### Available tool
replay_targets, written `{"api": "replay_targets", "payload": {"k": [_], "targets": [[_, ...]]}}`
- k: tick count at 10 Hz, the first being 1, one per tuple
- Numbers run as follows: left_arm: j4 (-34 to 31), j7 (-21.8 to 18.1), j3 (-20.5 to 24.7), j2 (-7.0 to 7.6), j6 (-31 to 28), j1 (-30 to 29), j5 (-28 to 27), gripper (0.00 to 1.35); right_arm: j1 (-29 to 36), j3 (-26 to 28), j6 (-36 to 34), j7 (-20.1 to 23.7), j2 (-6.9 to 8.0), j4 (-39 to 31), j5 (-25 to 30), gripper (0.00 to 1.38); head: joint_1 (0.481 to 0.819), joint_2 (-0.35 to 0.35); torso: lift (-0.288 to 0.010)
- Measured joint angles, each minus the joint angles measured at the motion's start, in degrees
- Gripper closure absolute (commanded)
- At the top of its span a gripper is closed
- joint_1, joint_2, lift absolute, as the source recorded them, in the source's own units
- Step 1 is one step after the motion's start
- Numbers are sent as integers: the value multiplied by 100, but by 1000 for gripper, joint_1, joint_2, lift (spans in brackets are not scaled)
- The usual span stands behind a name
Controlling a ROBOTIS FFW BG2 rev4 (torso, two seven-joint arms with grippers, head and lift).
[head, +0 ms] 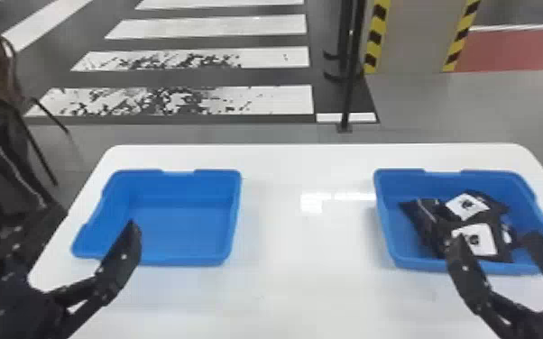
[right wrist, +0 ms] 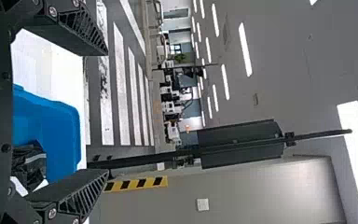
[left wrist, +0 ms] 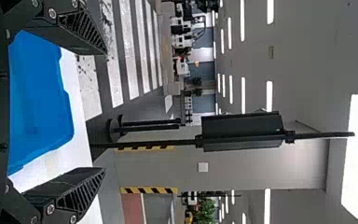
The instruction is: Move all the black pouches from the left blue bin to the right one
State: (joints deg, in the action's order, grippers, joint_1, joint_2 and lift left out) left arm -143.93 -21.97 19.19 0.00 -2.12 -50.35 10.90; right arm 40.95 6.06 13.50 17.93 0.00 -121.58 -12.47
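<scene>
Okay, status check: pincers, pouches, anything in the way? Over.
Left pincer open by left bin; right pincer open by right bin. Black pouches in right bin, none visible in left. Right pincer partly blocks head view of pouches.

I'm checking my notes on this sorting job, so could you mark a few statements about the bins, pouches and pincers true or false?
1. The black pouches lie in the right blue bin. True.
2. The left blue bin touches the right blue bin. False: a stretch of white table lies between them.
3. The left pincer has its fingers apart. True.
4. The right pincer is squeezed shut on a pouch. False: its fingers are spread, with nothing held between them.
5. White patches show on some of the black pouches. True.
</scene>
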Motion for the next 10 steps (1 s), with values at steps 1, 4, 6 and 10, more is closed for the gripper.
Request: {"api": "replay_targets", "payload": {"k": [1,4,6,10], "targets": [[0,5,-9,0,-19,1,5,160,-11,-30,0,0,0,26,-13,130,695,85,-140],[0,9,-11,0,-50,-13,9,160,-31,-91,0,0,0,69,-64,130,695,91,-140],[0,9,-1,0,-81,-26,26,160,-31,-92,0,0,0,82,-92,130,695,92,-140],[0,9,1,0,-121,-27,37,160,-17,-92,0,0,0,99,-131,130,695,92,-140]]}}
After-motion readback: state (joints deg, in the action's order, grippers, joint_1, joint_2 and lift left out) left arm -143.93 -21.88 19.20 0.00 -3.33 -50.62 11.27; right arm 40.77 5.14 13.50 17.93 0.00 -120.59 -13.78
